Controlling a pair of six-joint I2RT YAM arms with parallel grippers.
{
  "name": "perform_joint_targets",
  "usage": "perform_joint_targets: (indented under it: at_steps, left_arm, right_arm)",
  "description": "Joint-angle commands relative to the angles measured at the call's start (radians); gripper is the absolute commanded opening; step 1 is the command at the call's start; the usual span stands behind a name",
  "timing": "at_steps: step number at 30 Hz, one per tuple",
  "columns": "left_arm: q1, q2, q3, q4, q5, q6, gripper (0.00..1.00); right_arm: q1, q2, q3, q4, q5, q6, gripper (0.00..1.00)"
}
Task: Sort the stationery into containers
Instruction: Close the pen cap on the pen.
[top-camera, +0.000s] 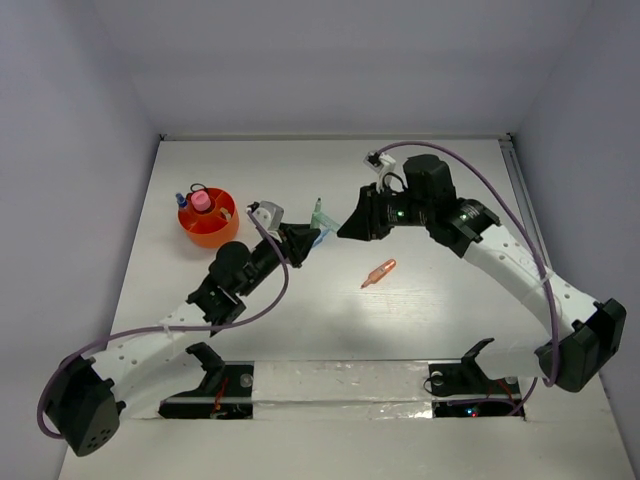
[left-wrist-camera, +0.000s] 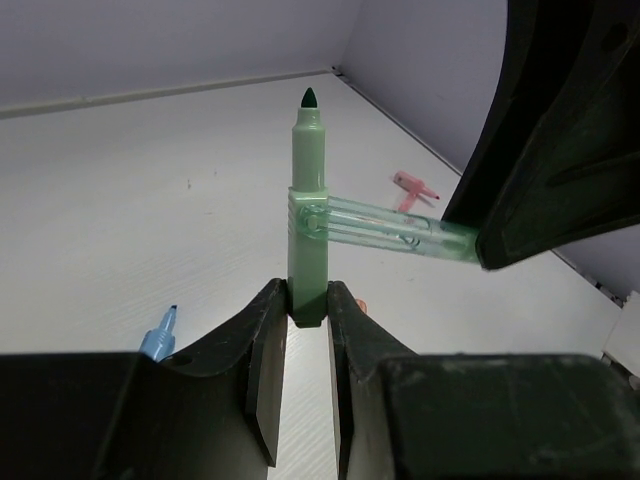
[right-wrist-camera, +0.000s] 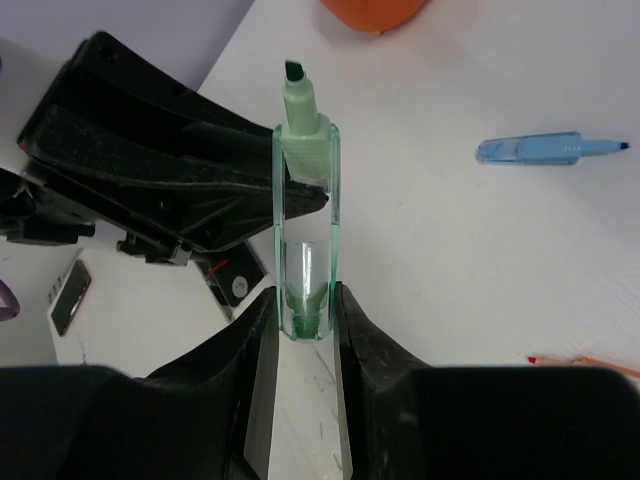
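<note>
Left end effector (left-wrist-camera: 306, 300) clamped on base of green marker (left-wrist-camera: 308, 215), marker upright, tip bare. Right end effector (right-wrist-camera: 303, 305) clamped on clear green cap (right-wrist-camera: 306, 220); cap lies across marker barrel, touching. Both held above mid-bench (top-camera: 450, 320). Orange-red cup (top-camera: 208, 228) well to the left; orange marker (top-camera: 379, 272) lies nearby on the bench.

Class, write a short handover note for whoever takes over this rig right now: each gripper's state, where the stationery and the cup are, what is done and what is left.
Left gripper: shut on the green marker, tip bare.
Right gripper: shut on the clear green cap, which lies across the marker's barrel, not over its tip.
Orange cup: pink tube inside.
Loose on the table: orange marker, light blue marker, small pink piece.
Done: the tube is sorted.
Left: probably cap the green marker, then put it and the loose items in the cup.
</note>
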Motion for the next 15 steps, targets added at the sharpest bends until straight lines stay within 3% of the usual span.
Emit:
perform_joint_targets:
  at_steps: [1,6,15]
  left_arm:
    - [0.002,-0.045,-0.023,-0.001,0.007,-0.030,0.00]
    - [-0.007,-0.052,-0.054,-0.002,0.049,-0.058,0.00]
    - [-0.016,-0.054,-0.051,0.022,0.095,-0.076,0.00]
  right_arm:
    - [-0.021,-0.047,0.094,-0.010,0.174,-0.043,0.00]
    - [-0.021,-0.026,0.138,0.027,0.247,-0.048,0.00]
    - [-0.021,0.042,0.180,0.120,0.241,-0.040,0.01]
